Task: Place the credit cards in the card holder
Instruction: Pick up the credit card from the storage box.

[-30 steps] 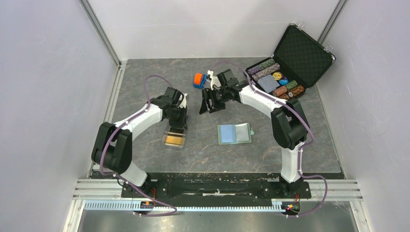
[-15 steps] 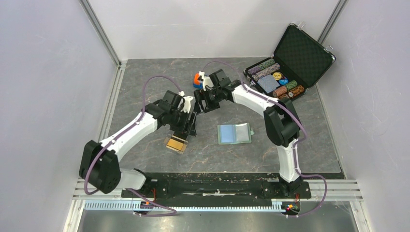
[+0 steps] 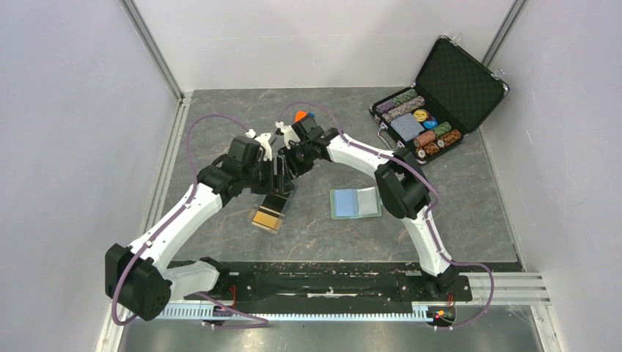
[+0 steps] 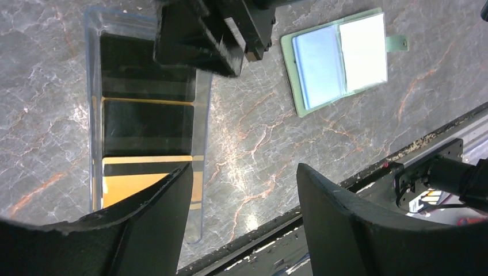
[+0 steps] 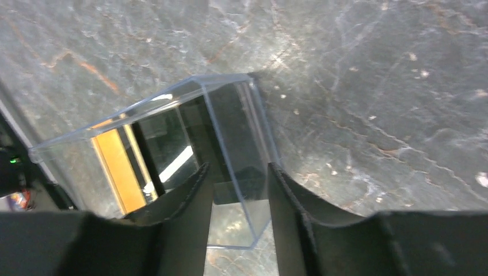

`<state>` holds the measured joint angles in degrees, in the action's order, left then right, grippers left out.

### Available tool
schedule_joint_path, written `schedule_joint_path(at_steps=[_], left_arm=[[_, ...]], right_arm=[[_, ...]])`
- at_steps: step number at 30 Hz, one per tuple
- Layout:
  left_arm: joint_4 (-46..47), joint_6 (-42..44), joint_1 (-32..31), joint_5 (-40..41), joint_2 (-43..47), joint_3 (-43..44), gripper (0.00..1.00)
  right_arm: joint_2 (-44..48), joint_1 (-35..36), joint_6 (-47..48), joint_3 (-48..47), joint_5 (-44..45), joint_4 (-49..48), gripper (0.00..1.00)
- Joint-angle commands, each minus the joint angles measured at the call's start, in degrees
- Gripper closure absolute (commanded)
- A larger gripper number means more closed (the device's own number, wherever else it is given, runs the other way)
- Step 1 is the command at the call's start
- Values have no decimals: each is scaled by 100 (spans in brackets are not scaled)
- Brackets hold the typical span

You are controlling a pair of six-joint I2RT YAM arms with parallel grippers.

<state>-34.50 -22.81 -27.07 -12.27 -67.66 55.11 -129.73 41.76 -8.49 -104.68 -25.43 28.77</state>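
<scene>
The credit cards lie in a clear plastic tray [image 3: 265, 216] left of centre: a glossy black one [image 4: 147, 118] and an orange-gold one [image 4: 124, 184]. The card holder [image 3: 356, 203] lies open and flat to the tray's right, pale blue inside [image 4: 336, 57]. My left gripper [image 4: 244, 172] hangs open above the tray's far end with nothing between its fingers. My right gripper [image 5: 237, 169] is at the tray's far end [image 5: 230, 109]. Its fingers stand on either side of the tray's thin clear wall without pressing on it. The gold card [image 5: 118, 167] shows through the plastic.
An open black case of poker chips [image 3: 440, 95] sits at the back right. An orange-and-blue toy car [image 3: 302, 116] stands just behind the right wrist. The black base rail [image 4: 345, 184] runs along the table's near edge. The two arms nearly meet over the tray.
The left gripper went from shut to open, and its arm rose higher over the tray. The right arm swung left from beside the toy car to the tray's far end, and its jaws narrowed.
</scene>
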Motion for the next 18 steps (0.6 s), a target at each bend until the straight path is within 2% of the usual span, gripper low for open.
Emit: schedule_joint_path(at_steps=[1, 6, 10, 15, 16, 18], left_arm=[[156, -588, 35, 387, 323, -228, 28], [115, -807, 36, 640, 364, -431, 30], [-15, -868, 44, 679, 24, -461, 39], [-20, -957, 44, 976, -247, -580, 58], [-32, -952, 52, 1063, -302, -588, 62], [-29, -937, 77, 1201, -430, -607, 71]], right_arm=[[72, 34, 104, -439, 653, 260, 63], [510, 38, -32, -100, 1250, 568, 78], [782, 43, -282, 384, 1250, 699, 81], [945, 16, -509, 665, 827, 796, 78], [975, 8, -547, 701, 626, 790, 76], [1047, -9, -675, 796, 282, 722, 64]])
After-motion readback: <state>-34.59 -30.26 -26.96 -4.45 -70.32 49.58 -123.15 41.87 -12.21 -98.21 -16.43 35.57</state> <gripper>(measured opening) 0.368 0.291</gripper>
